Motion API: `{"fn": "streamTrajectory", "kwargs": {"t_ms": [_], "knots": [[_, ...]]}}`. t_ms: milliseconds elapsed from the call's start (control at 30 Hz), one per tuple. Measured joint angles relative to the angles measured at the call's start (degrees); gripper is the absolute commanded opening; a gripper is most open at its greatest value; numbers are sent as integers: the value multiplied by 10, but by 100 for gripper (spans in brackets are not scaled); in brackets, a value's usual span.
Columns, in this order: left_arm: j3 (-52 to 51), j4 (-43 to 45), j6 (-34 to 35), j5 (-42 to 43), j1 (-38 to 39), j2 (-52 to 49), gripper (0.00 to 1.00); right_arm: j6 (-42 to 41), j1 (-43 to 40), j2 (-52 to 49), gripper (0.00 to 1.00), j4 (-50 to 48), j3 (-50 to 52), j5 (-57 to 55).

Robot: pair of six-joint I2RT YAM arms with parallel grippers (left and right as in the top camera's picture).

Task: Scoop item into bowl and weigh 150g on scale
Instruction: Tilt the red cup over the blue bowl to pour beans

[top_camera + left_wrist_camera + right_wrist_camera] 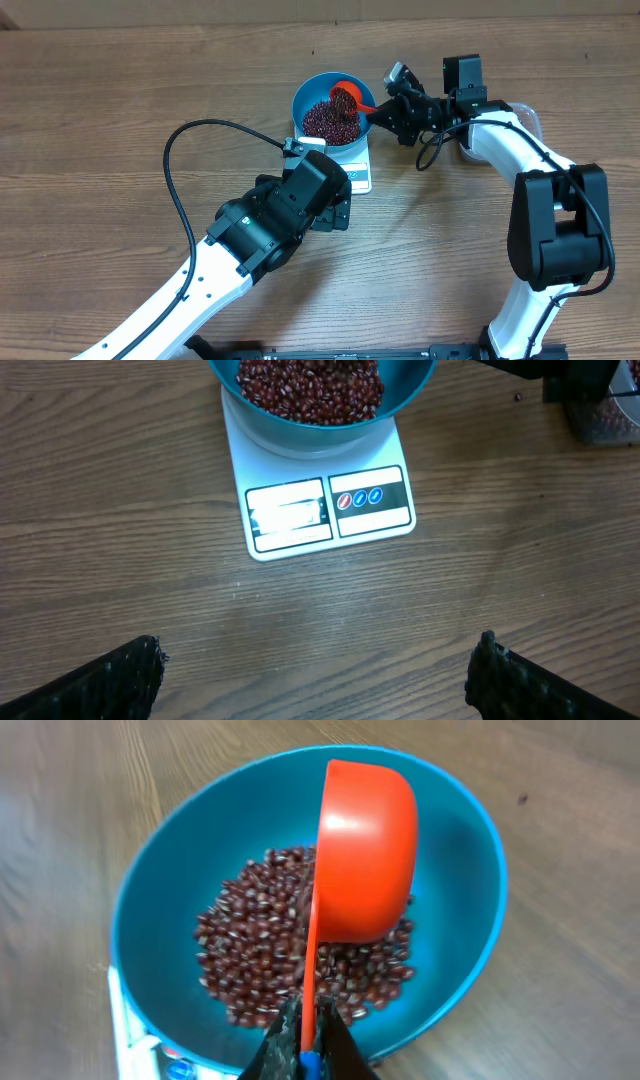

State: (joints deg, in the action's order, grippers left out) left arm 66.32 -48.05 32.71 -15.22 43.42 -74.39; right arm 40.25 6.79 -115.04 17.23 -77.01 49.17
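Note:
The light-blue bowl (305, 98) stands on the white scale (357, 175), and a heap of dark red beans (328, 122) lies in it. My right gripper (383, 116) is shut on the thin handle of an orange scoop (346, 97). The scoop (365, 850) hangs tipped on its side over the beans (250, 950) inside the bowl (150, 890). My left gripper (320, 670) is open over bare wood, just in front of the scale (330, 500), its fingers (120, 680) wide apart. The display is too glary to read.
A clear tub (605, 420) with beans in it stands to the right of the scale, mostly behind my right arm (500, 140). A black cable (180, 185) loops over the table on the left. A stray bean (521, 799) lies on the wood.

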Motion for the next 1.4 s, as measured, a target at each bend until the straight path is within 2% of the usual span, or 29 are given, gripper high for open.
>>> {"fn": "streamTrajectory", "kwargs": {"t_ms": [67,233,1067,1400], "knots": [[0,0,0,0,0,0,99,39,0,0,4,-6,0,-6],[0,0,0,0,0,0,100,76,0,0,4,-17,0,-14],[0,0,0,0,0,0,100,94,0,0,4,-65,0,45],[0,0,0,0,0,0,99,161,0,0,4,-102,0,31]]}}
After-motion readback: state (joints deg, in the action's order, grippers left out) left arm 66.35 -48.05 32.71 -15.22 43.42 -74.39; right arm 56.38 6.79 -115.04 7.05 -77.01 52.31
